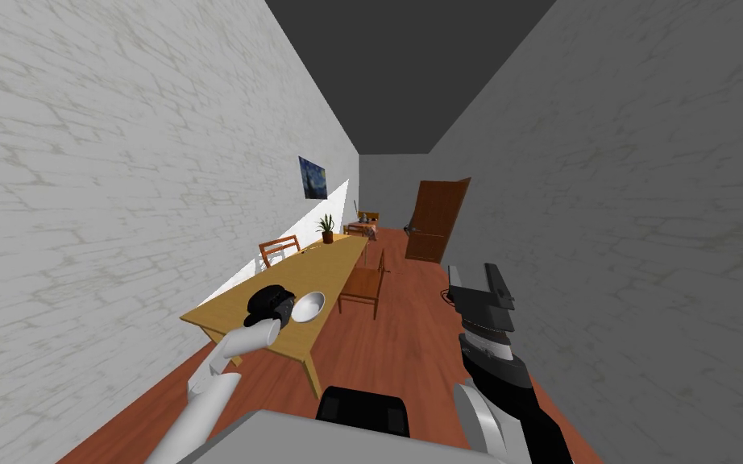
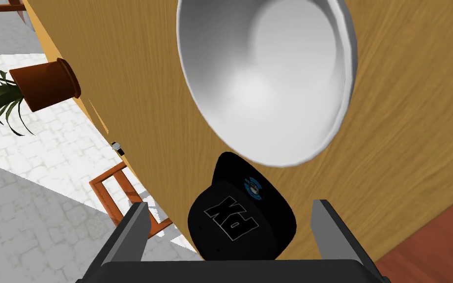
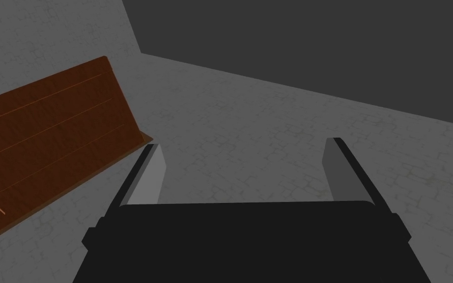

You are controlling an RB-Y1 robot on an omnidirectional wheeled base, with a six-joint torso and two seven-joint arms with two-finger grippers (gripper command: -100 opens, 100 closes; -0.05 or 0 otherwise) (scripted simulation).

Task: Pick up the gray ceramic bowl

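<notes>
A pale grey bowl (image 1: 309,307) sits upright near the close end of a long wooden table (image 1: 225,316). In the left wrist view the bowl (image 2: 265,73) lies just beyond my fingertips, on the table (image 2: 137,73). My left gripper (image 2: 230,204) hovers over the tabletop with its fingers open. A black cap (image 2: 242,221) with a logo lies below and between them, untouched. In the head view the left gripper (image 1: 281,310) is right beside the bowl. My right gripper (image 1: 483,280) is raised off to the right, away from the table, and stands open (image 3: 242,147) with nothing in it.
A potted plant (image 1: 327,229) stands further along the table by the wall. One wooden chair (image 1: 280,250) is on the wall side and another (image 1: 362,286) on the aisle side. A brown door (image 1: 438,219) stands open at the far right. The floor is red-brown wood.
</notes>
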